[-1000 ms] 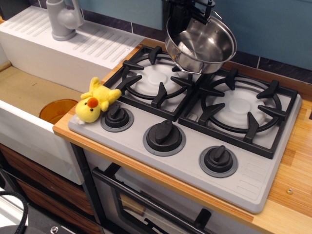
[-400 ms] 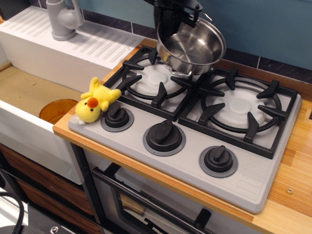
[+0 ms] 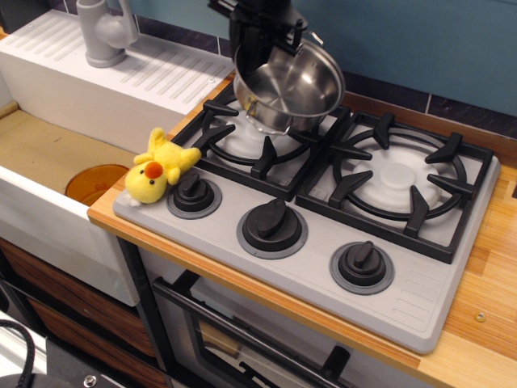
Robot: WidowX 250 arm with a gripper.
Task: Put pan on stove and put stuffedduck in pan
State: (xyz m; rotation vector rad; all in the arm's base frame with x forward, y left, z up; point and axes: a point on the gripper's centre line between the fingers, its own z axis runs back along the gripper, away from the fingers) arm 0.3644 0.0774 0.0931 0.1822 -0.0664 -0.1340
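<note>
Now the fingers [image 3: 266, 36] clamp the tilted pan's [image 3: 289, 87] rim at 10 o'clock above the left grate [image 3: 258, 129]; next, level and lower it. Duck [image 3: 157, 168] waits at 9 o'clock.

A teal wall [image 3: 452, 40] with dark tile trim backs a wooden counter [image 3: 485, 323] beside a white sink [image 3: 48, 218].

Count of things on the toy kitchen counter

One pincer [image 3: 271, 36], with one steel pan [image 3: 288, 87] at it; below it one stove [image 3: 420, 295] carrying two grates, two burner discs, three knobs; lower left of it one stuffed duck [image 3: 156, 170]; far left one faucet [image 3: 105, 31].
</note>
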